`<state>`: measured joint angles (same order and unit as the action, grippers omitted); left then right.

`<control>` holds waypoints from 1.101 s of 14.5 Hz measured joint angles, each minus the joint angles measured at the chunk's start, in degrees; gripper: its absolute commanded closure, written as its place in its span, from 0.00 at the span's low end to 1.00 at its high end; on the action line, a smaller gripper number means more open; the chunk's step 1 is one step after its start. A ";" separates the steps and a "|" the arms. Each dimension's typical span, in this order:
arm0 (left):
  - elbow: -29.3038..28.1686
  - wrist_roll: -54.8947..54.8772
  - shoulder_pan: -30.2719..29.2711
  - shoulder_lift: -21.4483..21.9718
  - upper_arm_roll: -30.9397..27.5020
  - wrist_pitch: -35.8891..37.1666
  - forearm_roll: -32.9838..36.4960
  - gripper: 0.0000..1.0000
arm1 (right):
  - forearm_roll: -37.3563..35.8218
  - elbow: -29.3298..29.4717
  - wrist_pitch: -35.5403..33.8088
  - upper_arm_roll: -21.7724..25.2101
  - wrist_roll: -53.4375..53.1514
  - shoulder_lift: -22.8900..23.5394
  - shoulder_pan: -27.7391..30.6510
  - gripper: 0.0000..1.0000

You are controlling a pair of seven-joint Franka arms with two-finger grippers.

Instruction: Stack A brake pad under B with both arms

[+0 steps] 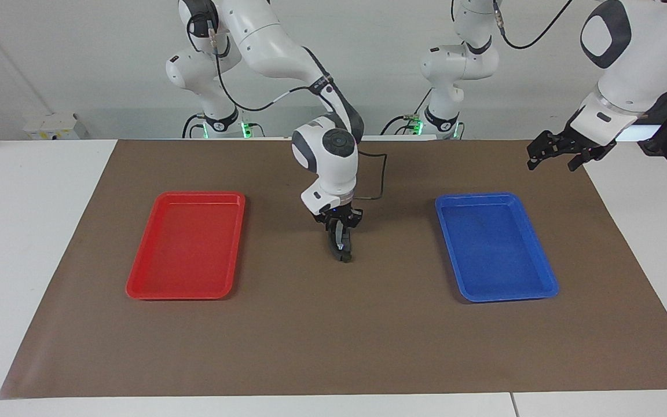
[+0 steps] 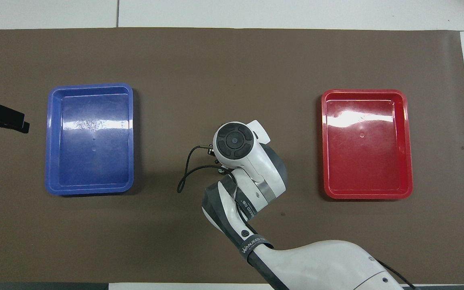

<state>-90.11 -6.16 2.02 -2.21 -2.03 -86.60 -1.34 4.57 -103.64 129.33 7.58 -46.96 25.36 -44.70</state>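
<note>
Brown mat (image 1: 333, 341) with a red tray (image 1: 186, 195) toward the right arm's end and a blue tray (image 1: 478, 196) toward the left arm's end. The right gripper (image 1: 341, 245) points straight down midway between the trays, its tips at a dark curved pad (image 1: 345, 257) lying on the mat. The pad is probably B, set here where both arms can reach. A cannot be made out separately. Whether the right gripper grips the pad cannot be told. The left gripper (image 1: 559, 153) waits over the mat's edge beside the blue tray, spread wide and empty, clear of the working area.
</note>
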 measured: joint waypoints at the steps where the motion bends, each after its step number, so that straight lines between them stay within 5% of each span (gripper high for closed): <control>1: 0.00 0.00 0.00 0.00 0.00 0.00 0.00 0.00 | 0.00 -0.01 0.00 0.00 0.00 -0.14 -0.30 0.00; 6: 0.00 0.00 0.00 0.00 0.00 0.00 0.00 0.00 | -1.07 0.27 -0.38 1.37 0.03 -4.15 1.12 0.00; 11: 0.00 -0.01 0.00 0.00 0.00 0.00 0.00 0.00 | -4.59 0.81 -9.13 1.89 13.00 -14.89 14.60 0.00; 16: 0.00 -0.01 0.00 0.00 0.00 0.00 0.00 0.00 | -4.66 2.32 -19.62 1.96 27.09 -19.80 24.62 0.00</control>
<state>-90.11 -6.17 2.02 -2.21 -2.03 -86.60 -1.34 -0.09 -101.32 109.71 9.54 -19.87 5.55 -20.08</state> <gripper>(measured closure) 0.000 0.000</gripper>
